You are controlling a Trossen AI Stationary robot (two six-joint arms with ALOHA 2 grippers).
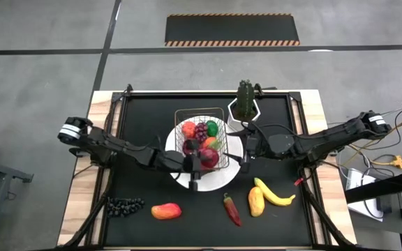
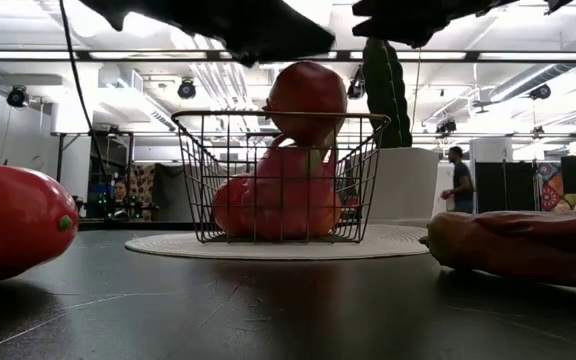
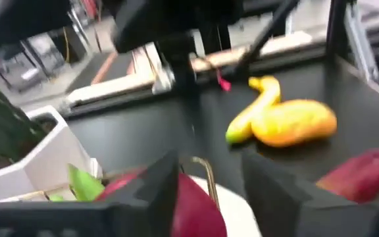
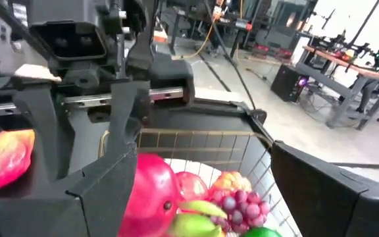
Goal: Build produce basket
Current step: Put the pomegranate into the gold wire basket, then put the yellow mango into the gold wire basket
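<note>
The wire basket (image 1: pixel 201 129) stands on a round white plate (image 1: pixel 176 174) at mid-table and holds several toy fruits, among them purple grapes (image 4: pixel 242 207) and a green piece (image 1: pixel 212 128). A red apple (image 1: pixel 209 159) lies on top of the pile at the basket's near side, and in the low view (image 2: pixel 313 100) it reaches rim height. My left gripper (image 3: pixel 209 191) is open just above the apple, coming from the table's left. My right gripper (image 4: pixel 219 197) is open and empty over the basket's right side (image 1: pixel 244 155). My left gripper has its open fingers (image 3: pixel 156 191) beside the red apple, slanting down from the table's left. The apple rests on the fruit pile in the basket. I cannot tell whether the fingers touch it.
On the table's near part lie dark grapes (image 1: pixel 124 206), a red-yellow fruit (image 1: pixel 166 210), a red chili (image 1: pixel 232 209), a yellow mango (image 1: pixel 256 201) and a banana (image 1: pixel 276 195). A cactus in a white pot (image 1: pixel 245 103) stands behind the basket at the right.
</note>
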